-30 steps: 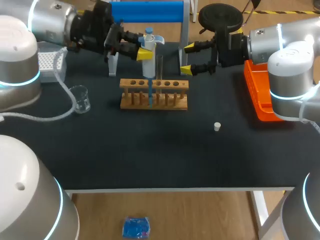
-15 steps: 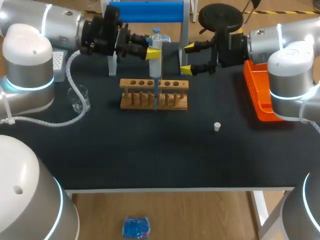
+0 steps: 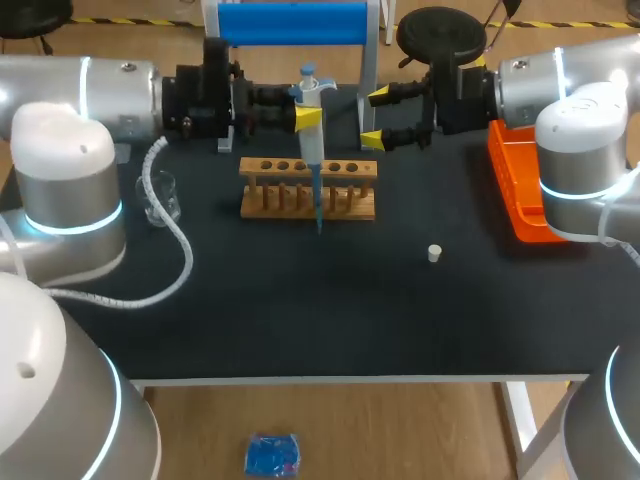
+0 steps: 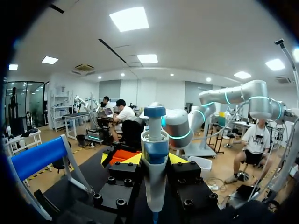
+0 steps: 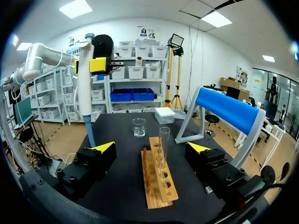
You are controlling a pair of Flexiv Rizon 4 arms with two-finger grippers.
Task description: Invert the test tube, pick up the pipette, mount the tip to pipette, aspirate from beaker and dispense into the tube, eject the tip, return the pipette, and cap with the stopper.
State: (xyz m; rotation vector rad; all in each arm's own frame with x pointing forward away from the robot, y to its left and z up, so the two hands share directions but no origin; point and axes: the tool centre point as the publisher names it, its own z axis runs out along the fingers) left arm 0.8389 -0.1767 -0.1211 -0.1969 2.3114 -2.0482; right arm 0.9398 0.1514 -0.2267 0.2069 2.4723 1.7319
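Yellow-tipped, the left gripper (image 3: 309,118) is clamped on the pipette (image 3: 313,150), one finger on either side of its white barrel just below the blue head. This shows in the upper middle of the head view. The pipette hangs upright with a blue tip (image 3: 319,215) mounted on its lower end. In the head view that tip crosses in front of the wooden rack (image 3: 270,195), which stands in the middle of the frame. In the right wrist view the pipette is held off the table, apart from the rack and to one side of it.

A clear test tube (image 5: 163,142) stands upright in the rack, mouth up, directly ahead of the right gripper (image 3: 376,118). That gripper waits at the upper right of the head view with its fingers spread wide and nothing between them (the tube lies ahead of it, untouched).

The glass beaker (image 3: 160,197) sits at the left of the head view, partly behind the left arm's hose, well apart from the rack. The small white stopper (image 3: 434,253) lies alone on the dark table (image 3: 330,320), right of centre. An orange tray (image 3: 515,195) lies along the right edge under the right arm. The blue-topped stand (image 3: 290,22) rises at the top of the frame behind the rack.
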